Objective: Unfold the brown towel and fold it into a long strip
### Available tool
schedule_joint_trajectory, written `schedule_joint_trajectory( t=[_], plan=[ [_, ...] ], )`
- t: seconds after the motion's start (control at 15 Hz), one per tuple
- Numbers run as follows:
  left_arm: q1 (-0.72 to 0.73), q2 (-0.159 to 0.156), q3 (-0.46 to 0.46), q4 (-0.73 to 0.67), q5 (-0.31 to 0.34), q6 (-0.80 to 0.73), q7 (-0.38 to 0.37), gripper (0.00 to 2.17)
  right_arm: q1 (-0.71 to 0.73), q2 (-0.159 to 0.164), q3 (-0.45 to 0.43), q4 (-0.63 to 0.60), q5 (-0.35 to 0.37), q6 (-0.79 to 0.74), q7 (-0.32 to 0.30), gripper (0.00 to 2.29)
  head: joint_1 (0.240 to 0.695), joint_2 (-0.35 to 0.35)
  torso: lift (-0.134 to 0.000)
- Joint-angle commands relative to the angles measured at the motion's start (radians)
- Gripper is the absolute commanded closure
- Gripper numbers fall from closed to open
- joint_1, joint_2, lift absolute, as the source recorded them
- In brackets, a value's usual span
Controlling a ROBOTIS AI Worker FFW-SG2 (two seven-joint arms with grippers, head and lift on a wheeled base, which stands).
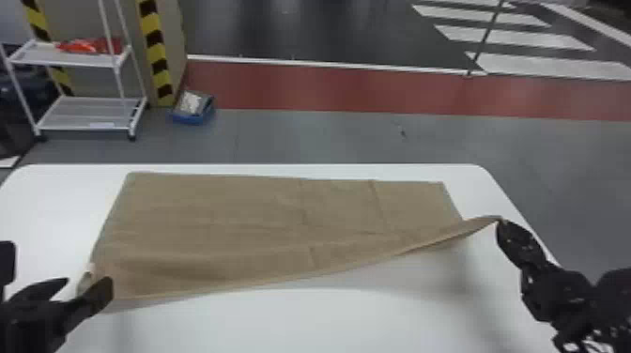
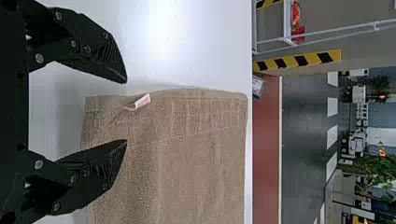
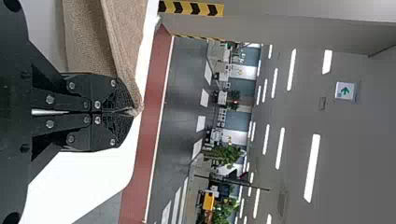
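The towel lies across the desk, toward its far edge. The jaws of the left gripper are at the towel's near left corner; those of the right gripper hold its near right corner above the desk. Behind the desk, on the left, stands a rack, with a box on the floor to its right.
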Motion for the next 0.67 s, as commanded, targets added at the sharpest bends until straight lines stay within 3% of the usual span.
schedule_joint_trajectory(
  t=[0.0,0.2,0.47,0.6],
  plan=[
    [0.021,0.014,0.02,-0.004,0.007,-0.009,-0.029,0.11,0.002,0.0,0.0,0.005,0.003,0.0,0.0,1.42,0.695,-0.144,-0.125],
    [0.069,0.037,0.074,0.016,0.005,-0.095,-0.139,0.11,0.001,0.0,0.002,0.01,0.014,0.0,0.0,1.42,0.695,-0.142,-0.125],
    [0.112,0.028,0.097,0.096,0.007,-0.341,-0.288,0.1,0.001,0.005,0.017,0.01,0.019,0.003,0.0,1.42,0.695,-0.128,-0.125],
    [0.106,0.027,0.086,0.157,0.007,-0.426,-0.315,0.11,0.004,0.008,0.02,0.007,0.017,0.006,0.0,1.42,0.695,-0.125,-0.125]
  ],
)
